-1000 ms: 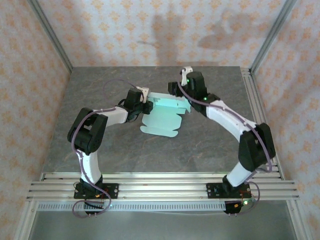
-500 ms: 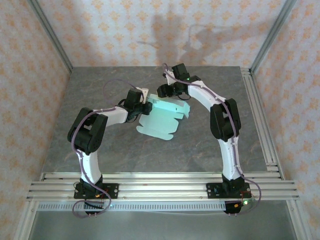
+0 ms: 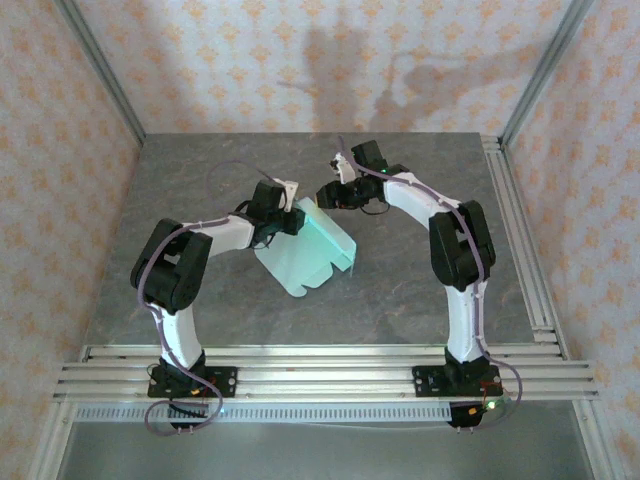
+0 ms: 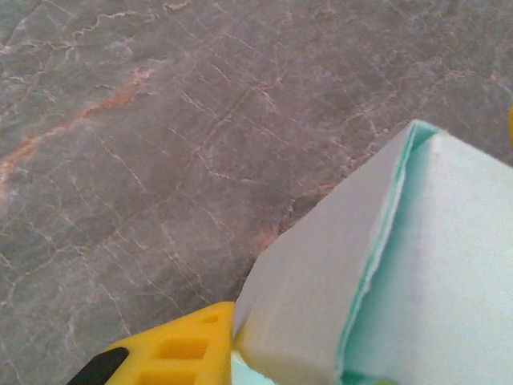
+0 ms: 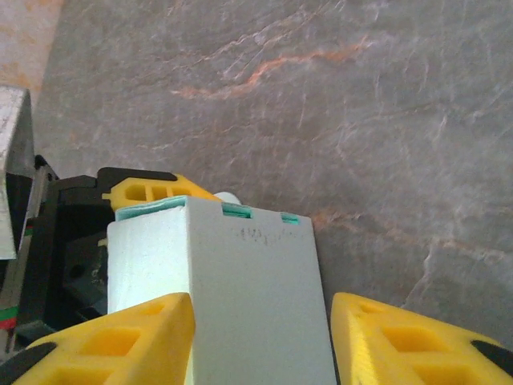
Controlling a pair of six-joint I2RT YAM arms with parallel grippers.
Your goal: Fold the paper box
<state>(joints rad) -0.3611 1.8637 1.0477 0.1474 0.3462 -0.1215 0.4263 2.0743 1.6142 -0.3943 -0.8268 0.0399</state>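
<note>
on the grey marbled table, the paper box still lies open with its flaps out as it did a second ago, only turned. it is now a part-folded box near the middle, tilted up, with the left gripper clenched on its far left edge. the right gripper has swung in over the far end and its yellow fingers straddle the box, though whether they already pinch it cannot be told; one fold seems made, with a squeeze due next.
</note>
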